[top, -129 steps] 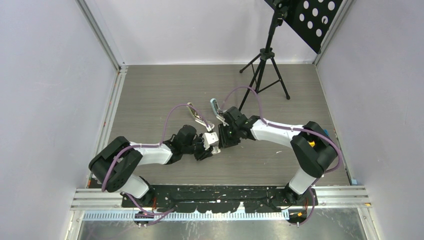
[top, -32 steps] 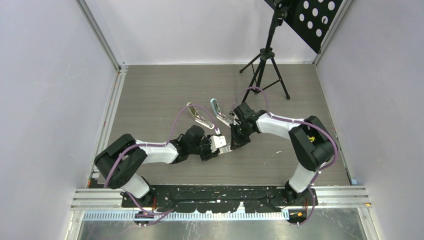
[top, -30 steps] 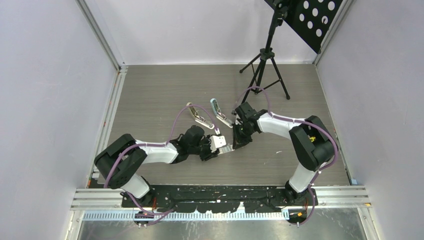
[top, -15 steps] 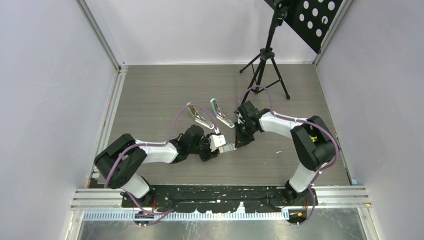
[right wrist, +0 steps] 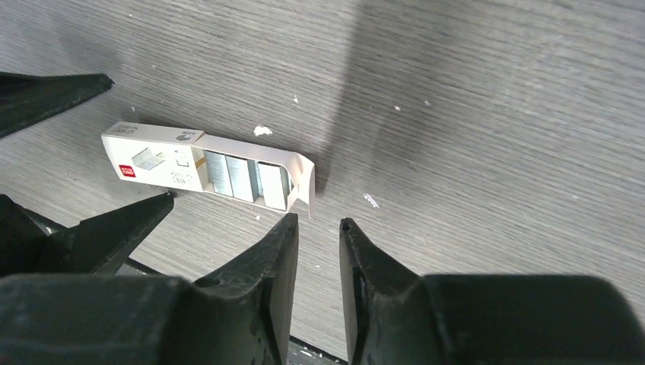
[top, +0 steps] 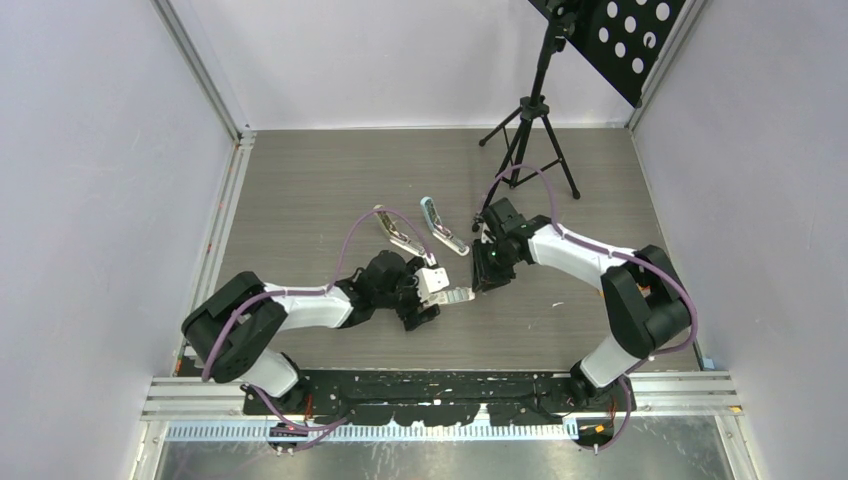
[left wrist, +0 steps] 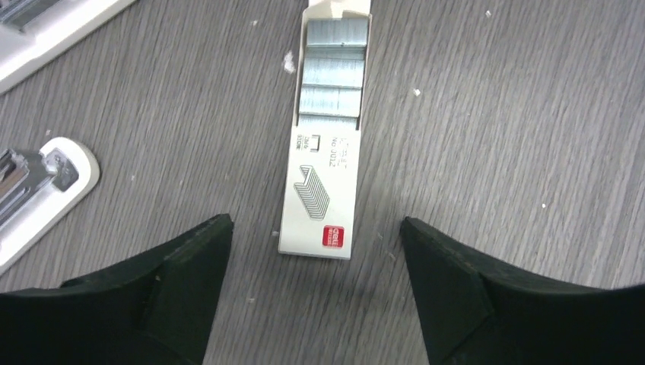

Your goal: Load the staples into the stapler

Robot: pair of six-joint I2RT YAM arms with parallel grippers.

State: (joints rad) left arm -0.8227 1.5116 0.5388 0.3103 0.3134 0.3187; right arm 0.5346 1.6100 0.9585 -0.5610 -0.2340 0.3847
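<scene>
The staples' white box [left wrist: 321,194] with a red mark lies flat on the table, its tray slid out and showing silvery staple strips [left wrist: 332,72]. My left gripper [left wrist: 316,228] stands wide open, a finger on either side of the box's near end and neither one touching it. Seen from the right wrist, the box [right wrist: 156,163] has its open tray [right wrist: 247,179] just ahead of my right gripper [right wrist: 317,223]. That gripper's fingers stand a narrow gap apart with nothing between them. From above, one stapler [top: 398,233] and a second stapler [top: 441,228] lie open behind the box [top: 437,282].
A black tripod [top: 528,130] stands at the back right under a black perforated plate [top: 620,40]. White walls close the table on three sides. A small white scrap [top: 556,304] lies to the right of my right gripper [top: 483,280]. White stapler parts [left wrist: 46,182] lie left of the box.
My left gripper has opened wide and let go of the box, which now rests on the table. My right gripper has drawn back right from the pulled-out tray.
</scene>
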